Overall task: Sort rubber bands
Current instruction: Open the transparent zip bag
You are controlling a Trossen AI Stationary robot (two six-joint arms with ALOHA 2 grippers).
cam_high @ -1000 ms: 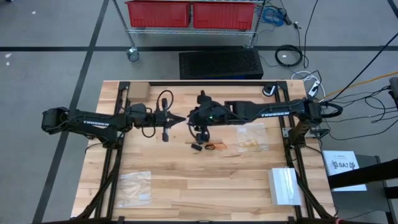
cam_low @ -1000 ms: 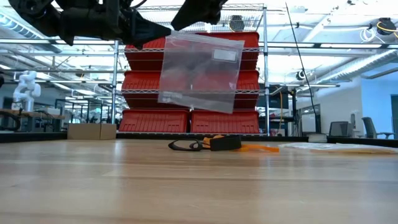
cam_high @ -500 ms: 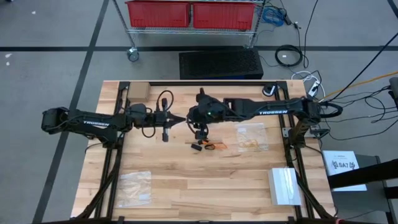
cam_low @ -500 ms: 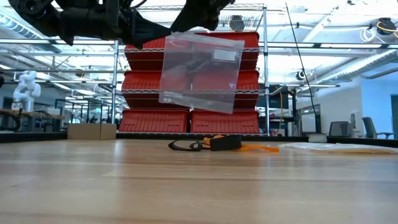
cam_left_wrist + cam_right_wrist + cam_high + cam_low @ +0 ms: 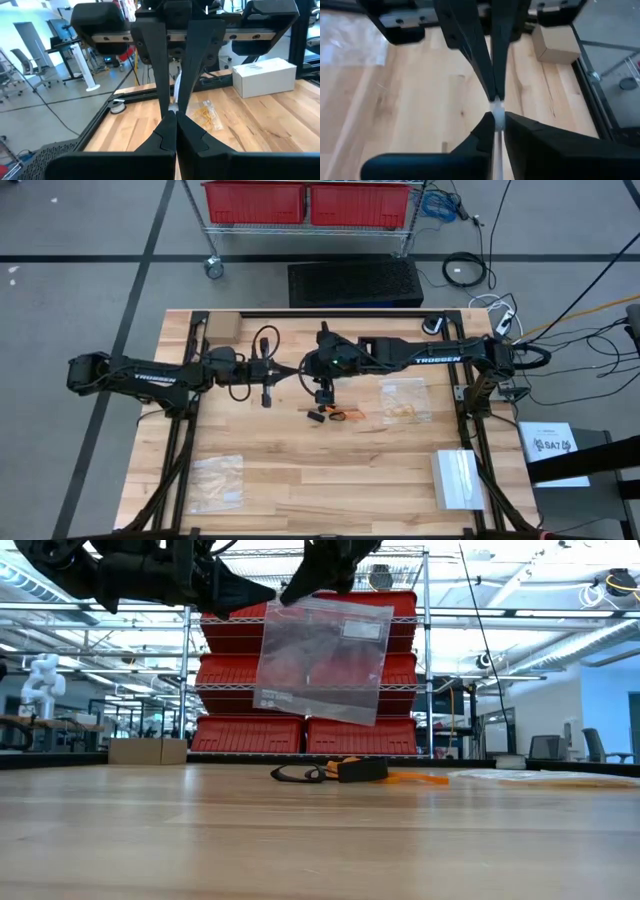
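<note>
High view: left gripper point(image 5: 296, 370) and right gripper point(image 5: 304, 369) meet tip to tip above mid-table; rubber bands point(image 5: 338, 415) lie just below them on the wood. Low view: both grippers pinch the top edge of a hanging clear plastic bag point(image 5: 320, 658); orange and black bands rest on the table point(image 5: 300, 830) beneath. Wrist views: each pair of fingers is closed on the bag's edge.

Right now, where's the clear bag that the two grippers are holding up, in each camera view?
High view: edge-on and hard to see, where the left gripper and right gripper meet.
Low view: clear bag hanging at upper centre, before the red bins.
Left wrist view: thin pale edge between meeting fingertips.
Right wrist view: pale edge at centre.
Shared landmark: the touching fingertips.
</note>
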